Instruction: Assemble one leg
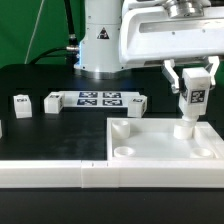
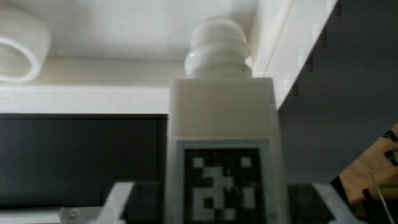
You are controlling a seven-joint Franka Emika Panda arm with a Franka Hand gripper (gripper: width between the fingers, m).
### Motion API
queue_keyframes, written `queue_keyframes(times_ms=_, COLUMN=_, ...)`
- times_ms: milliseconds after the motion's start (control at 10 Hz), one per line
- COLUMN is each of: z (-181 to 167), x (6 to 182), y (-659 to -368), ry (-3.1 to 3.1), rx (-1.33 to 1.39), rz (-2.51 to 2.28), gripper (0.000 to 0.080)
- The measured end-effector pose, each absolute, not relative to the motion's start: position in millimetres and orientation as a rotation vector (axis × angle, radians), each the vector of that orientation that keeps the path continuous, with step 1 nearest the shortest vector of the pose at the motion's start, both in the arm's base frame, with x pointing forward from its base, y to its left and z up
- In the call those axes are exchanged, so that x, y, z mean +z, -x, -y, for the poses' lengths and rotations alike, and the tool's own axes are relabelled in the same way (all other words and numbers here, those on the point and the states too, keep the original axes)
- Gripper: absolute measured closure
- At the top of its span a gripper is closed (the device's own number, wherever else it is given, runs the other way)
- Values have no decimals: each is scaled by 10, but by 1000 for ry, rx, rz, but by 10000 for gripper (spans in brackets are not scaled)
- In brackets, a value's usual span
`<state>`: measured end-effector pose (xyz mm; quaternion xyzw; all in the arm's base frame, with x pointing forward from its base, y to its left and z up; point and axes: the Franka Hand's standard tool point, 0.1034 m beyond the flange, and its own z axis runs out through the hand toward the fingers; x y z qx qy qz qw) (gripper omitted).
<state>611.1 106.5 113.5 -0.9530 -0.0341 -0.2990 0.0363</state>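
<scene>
While two loose legs [image 1: 22, 103] lie near the bench [image 1: 40, 135] edge at the exterior view's left, a third leg [image 1: 192, 105] stands upright, clamped in the jaws, over one panel's [image 1: 150, 150] far corner. Wrist view: white post, one square tag [image 2: 222, 185], ribbed tip [image 2: 217, 48].

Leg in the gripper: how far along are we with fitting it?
Done: the leg is picked up and upright. In hand: the gripper holds it, lower end at the panel's corner socket. Left: seating it and letting go; I cannot tell how deep it sits.
</scene>
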Motion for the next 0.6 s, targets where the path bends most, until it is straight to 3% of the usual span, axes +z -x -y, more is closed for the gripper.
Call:
queue_keyframes(times_ms=300, z=-1085, x=1104, y=-6294, ry=2910, rx=-972, rz=103, gripper=509)
queue_keyframes(times_ms=600, z=-1083, x=1082, y=-6283, ry=2911, rx=-971, rz=103, gripper=509)
